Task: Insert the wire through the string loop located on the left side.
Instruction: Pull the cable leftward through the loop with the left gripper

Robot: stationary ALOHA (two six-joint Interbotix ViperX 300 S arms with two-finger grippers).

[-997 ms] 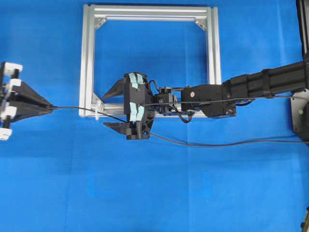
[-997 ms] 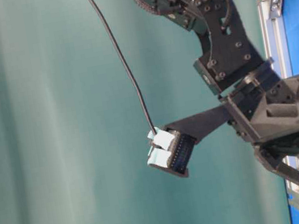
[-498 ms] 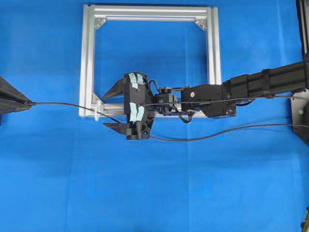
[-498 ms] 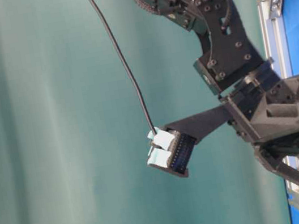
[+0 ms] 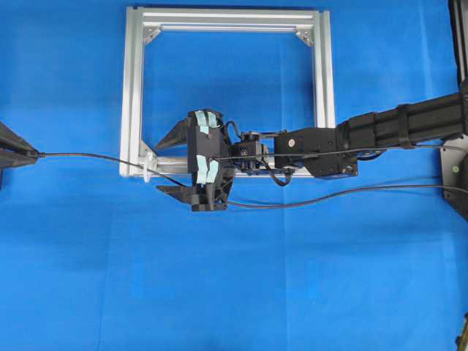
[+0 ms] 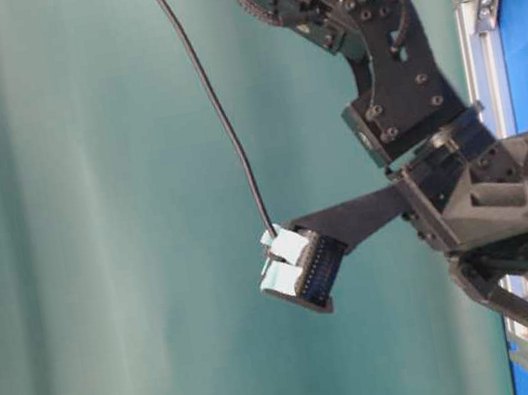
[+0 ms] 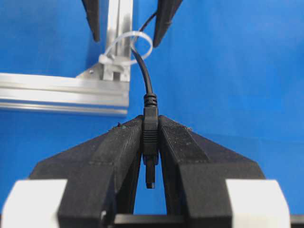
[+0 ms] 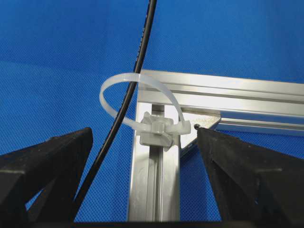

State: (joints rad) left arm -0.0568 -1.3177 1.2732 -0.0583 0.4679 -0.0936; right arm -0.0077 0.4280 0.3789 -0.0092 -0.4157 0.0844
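A blue cloth (image 5: 292, 292) covers the whole work surface, and on it lies a square aluminium frame (image 5: 135, 88) with a small whitish string loop (image 8: 124, 99) fixed at its lower left corner. By the look of things the main step is done: in the right wrist view the wire (image 8: 133, 90) runs up through the arc of the loop, and in the left wrist view the same black line comes out of the loop toward the camera. The left gripper (image 7: 151, 142) has its jaws clamped on the wire's plug, the tip poking out behind them, and in the overhead view it sits at the far left edge of the picture, well apart from the frame, with the wire stretched nearly straight from it to the loop. The right gripper (image 5: 186, 164) hangs over the frame's lower left corner with its fingers (image 8: 45, 166) spread wide on either side of the loop and holding nothing; the wire passes between them without being gripped. The rest of the wire trails off to the right across the cloth. What seems left is small: perhaps drawing a little more wire through, then letting the plug go and backing both arms away
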